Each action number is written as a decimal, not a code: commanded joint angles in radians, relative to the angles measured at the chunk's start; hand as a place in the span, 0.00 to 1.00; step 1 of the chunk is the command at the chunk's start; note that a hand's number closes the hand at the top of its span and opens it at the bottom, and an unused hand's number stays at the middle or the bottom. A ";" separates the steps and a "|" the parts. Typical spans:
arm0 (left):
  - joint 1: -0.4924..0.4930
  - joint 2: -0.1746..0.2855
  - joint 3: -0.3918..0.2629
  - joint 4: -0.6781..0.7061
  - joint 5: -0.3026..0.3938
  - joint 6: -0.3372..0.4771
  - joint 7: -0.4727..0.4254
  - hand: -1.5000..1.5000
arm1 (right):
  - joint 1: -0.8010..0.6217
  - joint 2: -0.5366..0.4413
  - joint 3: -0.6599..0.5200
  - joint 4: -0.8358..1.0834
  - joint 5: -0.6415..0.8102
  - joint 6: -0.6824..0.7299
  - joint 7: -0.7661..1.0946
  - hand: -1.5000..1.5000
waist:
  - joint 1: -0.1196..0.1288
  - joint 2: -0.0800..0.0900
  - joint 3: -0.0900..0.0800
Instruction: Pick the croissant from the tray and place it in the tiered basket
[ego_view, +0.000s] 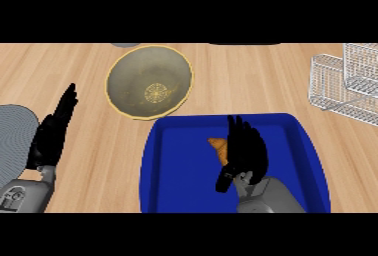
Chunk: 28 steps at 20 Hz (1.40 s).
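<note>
Right hand (244, 150) over golden-brown, half-hidden croissant (217, 146)

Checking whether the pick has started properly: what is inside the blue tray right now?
The croissant lies in the blue tray; only one orange end shows. The right hand, fingers straight, covers the rest, so contact cannot be seen.

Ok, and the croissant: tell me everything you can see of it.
Only part of the croissant shows: a golden-brown, pastry-like piece with a tapered end, lying flat on the floor of the blue tray, near the tray's middle. The right hand is over it with straight fingers pointing away from the robot and hides its right side. Whether the hand touches it cannot be told. Nothing else in the tray lies against it.
</note>
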 joint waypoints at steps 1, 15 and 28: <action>0.053 -0.005 0.011 -0.019 -0.011 -0.017 -0.021 0.50 | 0.000 0.030 0.017 0.018 0.002 0.037 0.146 0.00 | 0.004 -0.001 0.000; 0.035 -0.050 0.054 0.026 -0.040 -0.031 -0.065 0.50 | -0.036 -0.006 0.041 0.238 0.013 0.073 -0.068 1.00 | 0.005 0.001 0.000; -0.002 -0.069 0.082 0.047 -0.077 -0.077 -0.033 0.50 | -0.139 0.031 -0.042 0.036 -0.055 -0.133 0.038 1.00 | 0.001 0.002 0.000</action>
